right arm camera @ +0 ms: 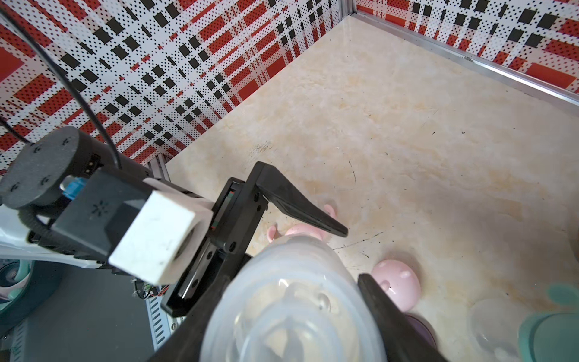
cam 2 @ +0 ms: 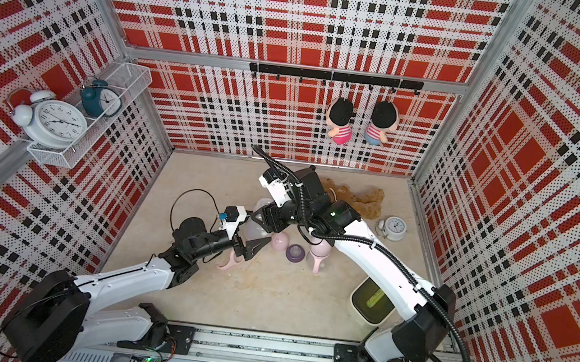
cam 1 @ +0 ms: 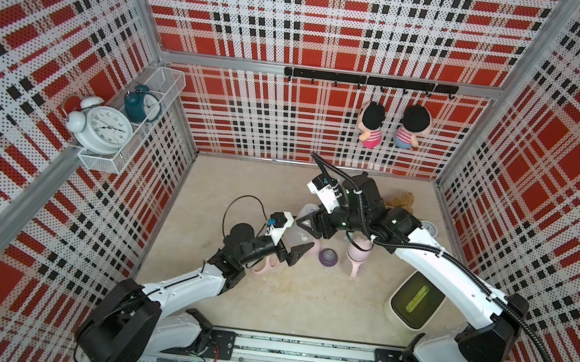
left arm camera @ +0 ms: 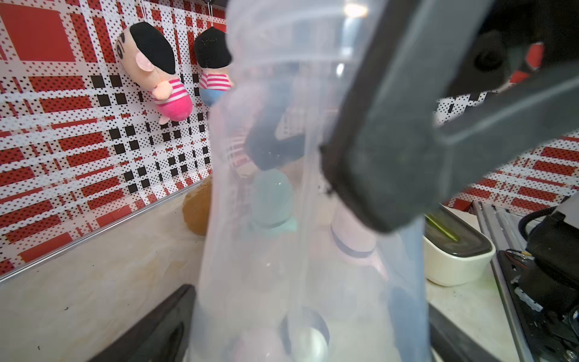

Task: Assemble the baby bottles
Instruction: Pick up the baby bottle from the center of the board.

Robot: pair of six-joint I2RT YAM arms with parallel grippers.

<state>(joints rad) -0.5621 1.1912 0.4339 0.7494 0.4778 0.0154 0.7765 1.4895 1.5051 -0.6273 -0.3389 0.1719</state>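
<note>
Plaid walls (cam 1: 300,21) in red, black and white enclose a beige marbled table (cam 1: 303,304). Above the middle of the table, the right gripper (cam 1: 307,225) is clamped on a clear bottle (right arm camera: 291,301), with one dark finger pressed to each side. The left gripper (cam 1: 298,250) faces it from the opposite side with its jaws spread wide. The bottle sits between its fingers (right arm camera: 300,208), and whether they touch it cannot be told. On the table just below lie a pink cap (cam 2: 280,241), a purple collar (cam 2: 295,253) with its teat up, and a pink handle (cam 2: 229,263) partly under the left gripper. A pink bottle (cam 2: 321,251), capped and with handles, stands beside the collar. In the right wrist view, a teal part (right arm camera: 551,329) and a clear piece (right arm camera: 492,326) show blurred at the edge.
</note>
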